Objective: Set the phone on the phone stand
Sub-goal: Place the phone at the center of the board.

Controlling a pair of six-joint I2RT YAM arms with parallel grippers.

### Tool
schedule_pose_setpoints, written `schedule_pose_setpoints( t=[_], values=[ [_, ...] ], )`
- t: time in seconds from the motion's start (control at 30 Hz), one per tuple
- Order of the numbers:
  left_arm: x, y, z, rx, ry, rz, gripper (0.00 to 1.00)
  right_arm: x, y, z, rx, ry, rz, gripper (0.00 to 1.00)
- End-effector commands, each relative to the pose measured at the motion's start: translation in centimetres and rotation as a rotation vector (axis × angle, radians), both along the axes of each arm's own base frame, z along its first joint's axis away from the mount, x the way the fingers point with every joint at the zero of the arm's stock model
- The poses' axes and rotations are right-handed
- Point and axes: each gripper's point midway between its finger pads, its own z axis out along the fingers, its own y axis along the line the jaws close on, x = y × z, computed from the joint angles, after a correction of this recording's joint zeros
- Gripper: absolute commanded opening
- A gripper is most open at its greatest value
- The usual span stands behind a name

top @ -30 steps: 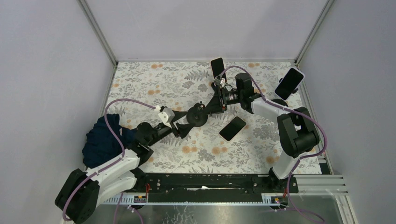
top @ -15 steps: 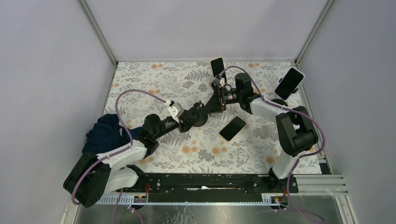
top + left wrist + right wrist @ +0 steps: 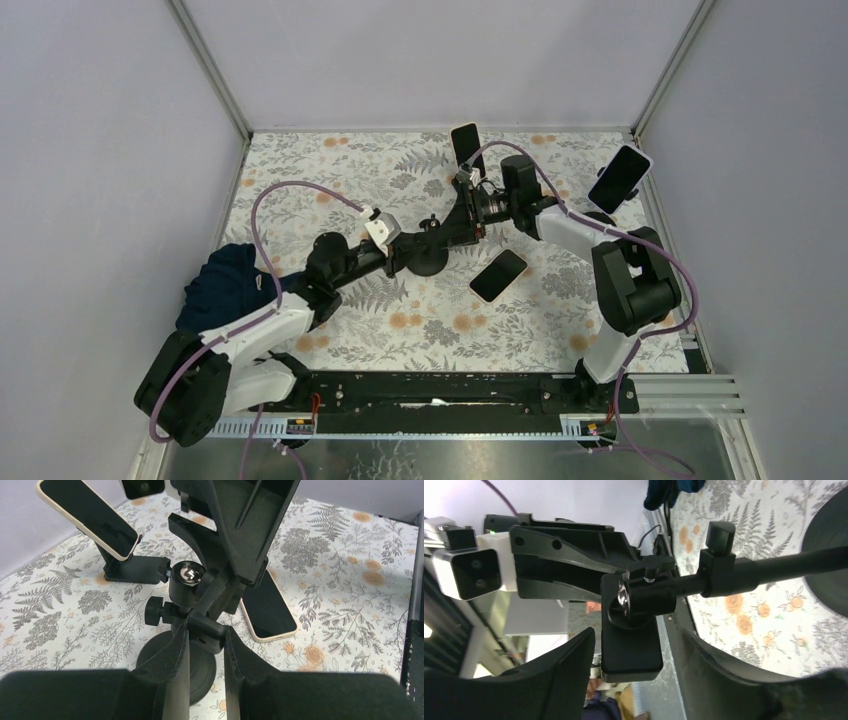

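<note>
- Near edge: black rail [image 3: 430, 390] carrying both arm bases. Beyond it the table [image 3: 300, 170], under a cloth printed with grey ferns and orange flowers.
- Room: plain grey walls [image 3: 430, 60] on three sides, with a metal post [image 3: 210, 65] slanting up at each far corner.
- Arms: two. Left arm [image 3: 260, 325] reaches in from the near left and right arm [image 3: 620, 280] bends in from the right. Each trails a purple cable [image 3: 300, 190].
- Blue cloth [image 3: 220, 290]: one, bunched at the left edge beside the left arm.
- Left gripper [image 3: 205, 631]: clenched high on the stand [image 3: 432, 262], with a finger pressed to each side of its cradle's end, well above the round base.
- Stand: black, mid-table, its cradle empty.
- Phone [image 3: 498, 275]: flat on the cloth, screen up, just right of the stand base and clear of both grippers. Not yet on the stand.
- Right gripper [image 3: 634, 632]: released. Its fingers are spread either side of the stand's cradle plate, with a gap on both sides.
- Phones: three. The other two are propped up: the right phone [image 3: 620, 178] at the right edge and the far phone [image 3: 465, 143] at the back.
- Stands: three plainly seen, the gripped one, the right stand [image 3: 135, 570] and the far phone's black support.
</note>
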Motion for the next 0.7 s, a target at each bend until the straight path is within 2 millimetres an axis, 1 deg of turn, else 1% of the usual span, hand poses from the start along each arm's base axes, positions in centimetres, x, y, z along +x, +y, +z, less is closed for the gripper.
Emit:
schedule_pose_setpoints(
  t=[0.0,0.07,0.2,0.37,0.43,0.47,0.5,0.53,0.57,0.67],
  values=[
    [-0.1,0.1,1.8,0.043,-0.052,-0.009,0.0,0.2,-1.1,1.5,-0.046,-0.138,0.034,0.71],
    [0.1,0.3,1.6,0.069,-0.042,0.002,0.0,0.8,-2.0,1.6,-0.073,-0.209,0.025,0.75],
    [0.7,0.6,1.5,0.113,-0.025,0.026,0.0,2.0,-4.1,2.1,-0.115,-0.316,-0.015,0.79],
    [1.1,1.1,1.2,0.154,-0.006,0.051,0.0,2.3,-6.4,1.6,-0.216,-0.485,-0.014,0.8],
    [1.1,1.3,1.0,0.162,0.007,0.062,0.01,2.1,-7.2,1.3,-0.245,-0.525,-0.013,0.81],
    [1.1,1.4,1.0,0.16,0.012,0.064,0.06,2.2,-7.5,1.3,-0.254,-0.544,-0.016,0.82],
    [0.9,1.4,1.0,0.155,0.018,0.065,0.17,2.2,-7.8,1.2,-0.262,-0.558,-0.018,0.82],
    [0.8,1.4,1.1,0.145,0.023,0.066,0.25,2.2,-8.1,1.1,-0.266,-0.572,-0.023,0.83],
    [0.6,1.4,1.2,0.136,0.029,0.064,0.31,2.2,-8.4,1.1,-0.269,-0.577,-0.025,0.83],
    [0.3,1.5,1.5,0.11,0.042,0.065,0.4,2.2,-9.1,0.9,-0.281,-0.601,-0.033,0.83]
  ],
)
